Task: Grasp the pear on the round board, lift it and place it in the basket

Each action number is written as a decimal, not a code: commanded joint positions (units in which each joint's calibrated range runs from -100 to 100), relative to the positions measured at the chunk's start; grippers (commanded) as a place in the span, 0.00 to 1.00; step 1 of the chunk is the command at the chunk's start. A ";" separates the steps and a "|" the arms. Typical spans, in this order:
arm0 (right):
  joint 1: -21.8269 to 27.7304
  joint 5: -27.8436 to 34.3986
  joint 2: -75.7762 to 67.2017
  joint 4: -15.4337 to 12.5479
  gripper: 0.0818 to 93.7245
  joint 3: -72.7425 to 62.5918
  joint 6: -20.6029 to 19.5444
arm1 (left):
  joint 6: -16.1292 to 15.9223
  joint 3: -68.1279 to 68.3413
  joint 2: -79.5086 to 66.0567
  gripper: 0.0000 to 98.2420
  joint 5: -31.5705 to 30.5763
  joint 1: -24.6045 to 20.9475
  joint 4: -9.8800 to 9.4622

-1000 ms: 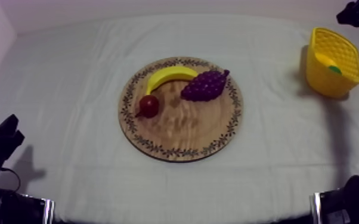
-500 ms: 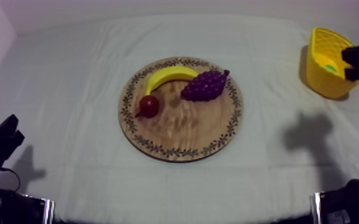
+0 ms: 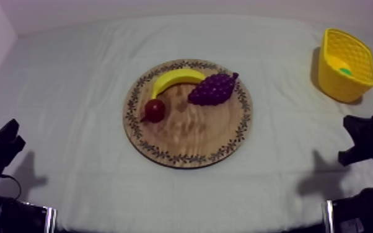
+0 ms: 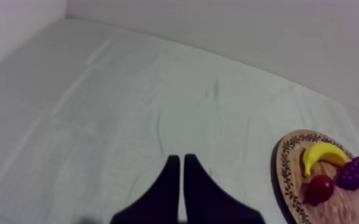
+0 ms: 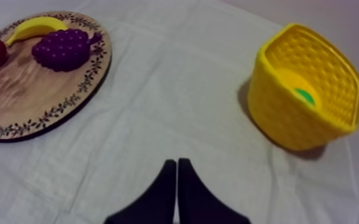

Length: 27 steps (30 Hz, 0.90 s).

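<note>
Yellow toy pear (image 3: 341, 67): lies inside the basket, low against its inner wall, with a green spot on its end; well apart from the board.
Yellow plastic basket with a woven pattern (image 3: 336, 87): stands on the cloth at the right side of the desk, tilted, its open mouth facing up and slightly toward the board.
Round wooden board with a patterned rim (image 3: 189, 136): sits at the middle of the desk and carries three toy fruits.
Curved yellow toy banana (image 3: 173, 77): along the far rim of the board, touching the grapes.
Purple bunch of toy grapes (image 3: 214, 90): just beside the banana, on the basket side.
Small red fruit (image 3: 155, 109): near the banana's lower tip, at the board's left edge.
Left end effector (image 4: 179, 158): closed on nothing, black fingers together as a narrow wedge above bare cloth, left of the board.
Right end effector (image 5: 176, 162): closed on nothing, fingers pressed together, over the cloth on the near side of the basket, touching neither it nor the board.
Desk under a grey-white cloth (image 3: 71, 93): creased.
</note>
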 commanded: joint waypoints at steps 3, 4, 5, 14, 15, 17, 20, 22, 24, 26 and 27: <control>-1.15 -0.59 -6.49 4.24 0.01 2.54 -8.64 | -0.01 -0.05 -0.02 0.00 0.01 0.00 -0.01; -1.61 -1.23 -7.50 5.36 0.01 3.11 -11.14 | -0.01 -0.05 -0.02 0.00 0.01 0.00 -0.01; -2.01 -1.96 -8.36 6.38 0.01 3.64 -13.14 | -0.01 -0.05 -0.02 0.00 0.01 0.00 -0.01; -1.77 -9.82 -10.61 12.14 0.01 7.67 -13.42 | 0.00 -0.05 -0.02 0.00 0.01 0.00 -0.01; -1.63 -10.18 -10.64 12.24 0.01 7.80 -12.25 | -0.01 -0.05 -0.02 0.00 0.01 0.00 -0.01; -1.43 -10.60 -10.67 12.36 0.01 7.95 -10.19 | 0.01 -0.05 -0.02 0.00 0.01 0.00 -0.01; -1.31 -10.87 -10.69 12.44 0.01 8.05 -8.54 | 0.00 -0.05 -0.02 0.00 0.01 0.00 -0.01; -1.27 -10.94 -10.70 12.46 0.01 8.08 -8.31 | 0.00 -0.05 -0.02 0.00 0.01 0.00 -0.01; -1.26 -10.97 -10.70 12.47 0.01 8.09 -8.37 | -0.01 -0.05 -0.02 0.00 0.01 0.00 -0.01; -1.25 -10.99 -10.70 12.47 0.01 8.10 -8.51 | -0.01 -0.05 -0.02 0.00 0.01 0.00 -0.01; -1.25 -11.00 -10.70 12.47 0.01 8.10 -8.57 | -0.01 -0.05 -0.02 0.00 0.01 0.00 -0.01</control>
